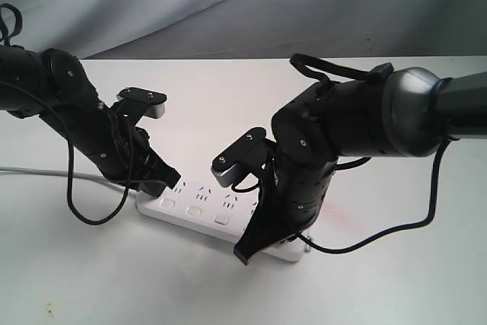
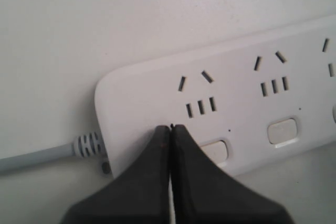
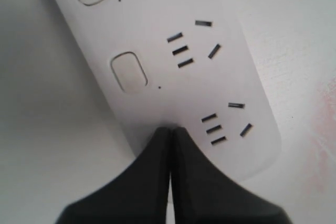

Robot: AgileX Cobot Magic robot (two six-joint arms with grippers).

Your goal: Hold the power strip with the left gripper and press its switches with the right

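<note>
While both arms' jaws closed, empty, right arm (image 1: 365, 123) hides power strip (image 1: 194, 209) end.

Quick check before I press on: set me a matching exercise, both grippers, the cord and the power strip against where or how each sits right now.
1. left gripper
2. right gripper
3. cord
4. power strip

A. lies flat on the white table
B. shut, tip at the strip's end away from the cord
C. grey, leaves one end of the strip
D. shut, tip at the strip's cord end

Pairs: 1-D, 2-B, 3-C, 4-A.
</note>
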